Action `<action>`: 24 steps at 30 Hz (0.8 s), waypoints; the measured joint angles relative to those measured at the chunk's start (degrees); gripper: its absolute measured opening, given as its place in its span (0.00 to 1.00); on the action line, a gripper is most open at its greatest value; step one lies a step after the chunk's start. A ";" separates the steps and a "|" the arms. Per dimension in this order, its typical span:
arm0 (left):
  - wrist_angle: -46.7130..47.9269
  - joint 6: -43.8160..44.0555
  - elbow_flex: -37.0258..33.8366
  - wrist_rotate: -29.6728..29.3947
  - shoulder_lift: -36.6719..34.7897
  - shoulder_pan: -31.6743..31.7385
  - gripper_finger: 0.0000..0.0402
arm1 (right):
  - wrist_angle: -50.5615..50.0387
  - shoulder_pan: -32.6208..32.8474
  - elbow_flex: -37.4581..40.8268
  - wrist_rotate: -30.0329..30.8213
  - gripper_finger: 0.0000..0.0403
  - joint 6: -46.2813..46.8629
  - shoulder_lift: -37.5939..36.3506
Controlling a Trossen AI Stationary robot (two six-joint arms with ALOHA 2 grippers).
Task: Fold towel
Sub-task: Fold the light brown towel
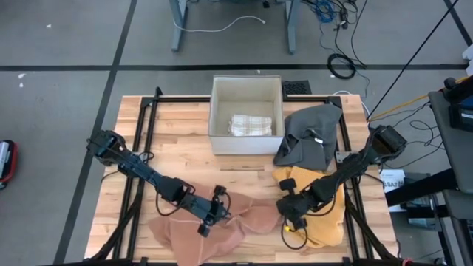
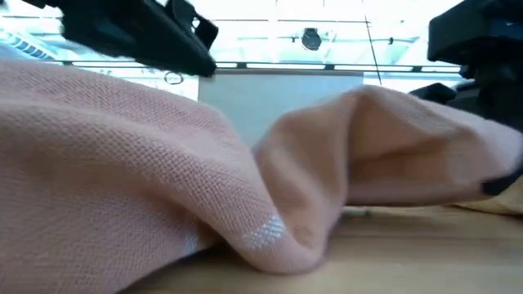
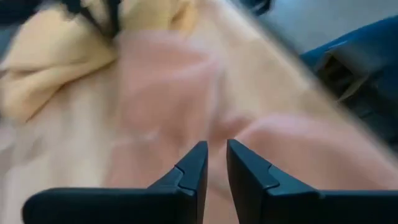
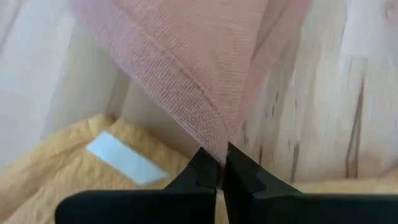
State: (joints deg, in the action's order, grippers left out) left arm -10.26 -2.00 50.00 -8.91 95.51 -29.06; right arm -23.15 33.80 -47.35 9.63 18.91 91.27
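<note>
High view: a pink towel (image 1: 203,225) lies crumpled along the near edge of the wooden counter (image 1: 185,155), its long axis running side to side, from the left arm's side toward the right arm. One end spreads into a broad rumpled heap at the near-left; the other narrows to a drawn-out corner pointing toward the right end effector (image 1: 287,216).

The left end effector (image 1: 209,218) sits over the middle of the towel. In the left wrist view its fingers (image 3: 194,168) stand a narrow gap apart, with pink cloth beneath them; nothing is visibly clamped between them.

In the right wrist view the right end effector (image 4: 222,163) is closed tight on the towel's narrow corner, and the cloth rises from the fingertips as a folded, taut strip above the counter boards.

A yellow cloth (image 1: 321,214) lies under and beside the right arm, touching the pink towel's right end. A grey cloth (image 1: 310,137) is heaped farther back on the right side, just beside a white open box (image 1: 247,144) that holds a folded pale checked cloth (image 1: 251,124).

The low view is filled by pink folds: the towel (image 2: 122,180) rises in two humps from the counter, with the box wall (image 2: 278,102) behind them.
</note>
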 joint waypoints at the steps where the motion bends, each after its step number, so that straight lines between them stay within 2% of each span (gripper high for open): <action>1: 2.37 -0.07 0.00 -1.71 -0.23 0.50 0.16 | -0.77 0.33 0.00 0.05 0.00 0.56 -0.39; 5: 10.56 0.21 -0.02 -1.94 -0.36 4.09 0.17 | -4.20 2.20 -0.04 0.22 0.00 3.00 -0.98; 7: 13.12 0.24 -0.10 0.61 -0.36 6.09 0.17 | -6.13 2.89 0.00 -0.23 0.00 3.88 -0.94; 12: 12.46 -0.10 -1.23 7.92 -0.38 8.45 0.18 | -7.27 4.01 -0.04 -0.83 0.00 6.15 -0.97; 15: 12.36 -1.45 -1.98 8.27 -0.38 8.51 0.24 | -7.27 4.29 -0.04 -1.29 0.00 7.09 -0.97; 19: 12.88 -2.88 -2.47 7.54 -0.38 8.70 0.36 | -7.40 4.40 -0.04 -2.21 0.00 7.86 -0.97; 24: 14.05 -3.10 -2.47 7.85 -0.38 11.09 0.48 | -7.18 4.46 -0.07 -2.27 0.00 8.37 -0.97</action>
State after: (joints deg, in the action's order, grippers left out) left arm 3.78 -5.10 47.53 -1.06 95.13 -17.97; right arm -30.33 38.26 -47.42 7.35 27.28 90.30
